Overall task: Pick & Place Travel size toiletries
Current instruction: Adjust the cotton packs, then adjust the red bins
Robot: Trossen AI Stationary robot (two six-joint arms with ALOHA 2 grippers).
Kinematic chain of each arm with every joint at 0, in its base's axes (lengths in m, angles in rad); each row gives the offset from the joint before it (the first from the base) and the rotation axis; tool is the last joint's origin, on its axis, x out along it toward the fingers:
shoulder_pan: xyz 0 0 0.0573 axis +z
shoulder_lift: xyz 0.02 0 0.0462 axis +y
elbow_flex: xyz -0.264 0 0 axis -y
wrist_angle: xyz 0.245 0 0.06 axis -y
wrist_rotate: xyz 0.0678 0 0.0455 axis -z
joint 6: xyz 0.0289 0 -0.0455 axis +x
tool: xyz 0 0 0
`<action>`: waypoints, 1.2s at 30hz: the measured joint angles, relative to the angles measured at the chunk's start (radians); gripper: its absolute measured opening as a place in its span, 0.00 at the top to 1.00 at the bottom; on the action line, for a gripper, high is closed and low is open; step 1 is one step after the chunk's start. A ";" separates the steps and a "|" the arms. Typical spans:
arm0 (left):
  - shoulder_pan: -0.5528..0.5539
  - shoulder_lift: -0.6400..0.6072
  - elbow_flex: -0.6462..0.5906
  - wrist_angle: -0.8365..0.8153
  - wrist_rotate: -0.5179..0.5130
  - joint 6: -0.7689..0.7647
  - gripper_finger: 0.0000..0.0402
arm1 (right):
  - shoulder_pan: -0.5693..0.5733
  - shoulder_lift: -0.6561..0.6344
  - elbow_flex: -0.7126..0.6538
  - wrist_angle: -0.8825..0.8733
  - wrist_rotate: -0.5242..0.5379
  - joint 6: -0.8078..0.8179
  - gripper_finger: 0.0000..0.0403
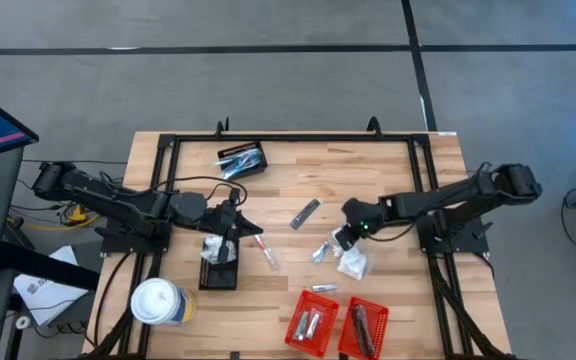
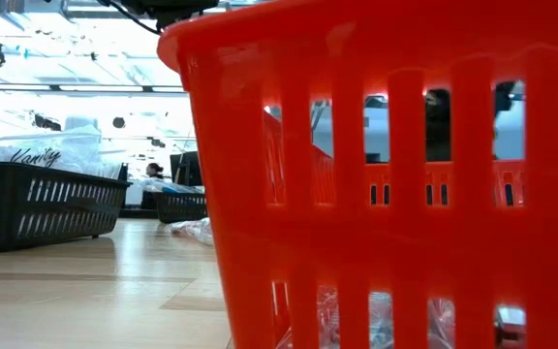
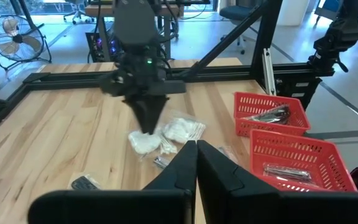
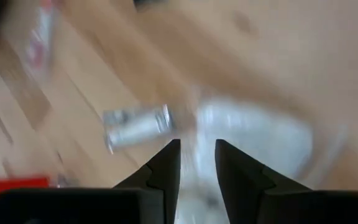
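Note:
The travel size toiletries lie loose on the wooden table: a dark grey stick (image 1: pixel 305 214), a thin pinkish tube (image 1: pixel 265 250), silvery tubes (image 1: pixel 321 250) and white clear-wrapped packets (image 1: pixel 354 263). My right gripper (image 1: pixel 342 240) points steeply down over those packets (image 3: pixel 143 142), with a silvery tube (image 4: pixel 135 127) beside it. Its fingers (image 4: pixel 166 165) stand a narrow gap apart and I see nothing held between them. My left gripper (image 1: pixel 250 226) hangs shut and empty above the table, by a black basket (image 1: pixel 218 266) that holds white packets.
Two red baskets (image 1: pixel 312 322) (image 1: pixel 364 328) with toiletries stand at the near edge; one fills the low view (image 2: pixel 376 174). A second black basket (image 1: pixel 241 160) sits at the far side. A large white lidded cup (image 1: pixel 158 303) stands near left. A black frame (image 1: pixel 288 137) rims the table.

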 joint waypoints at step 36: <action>-0.028 0.000 0.000 0.016 0.000 -0.004 0.99 | 0.380 -0.044 0.011 -0.132 -0.088 0.281 0.77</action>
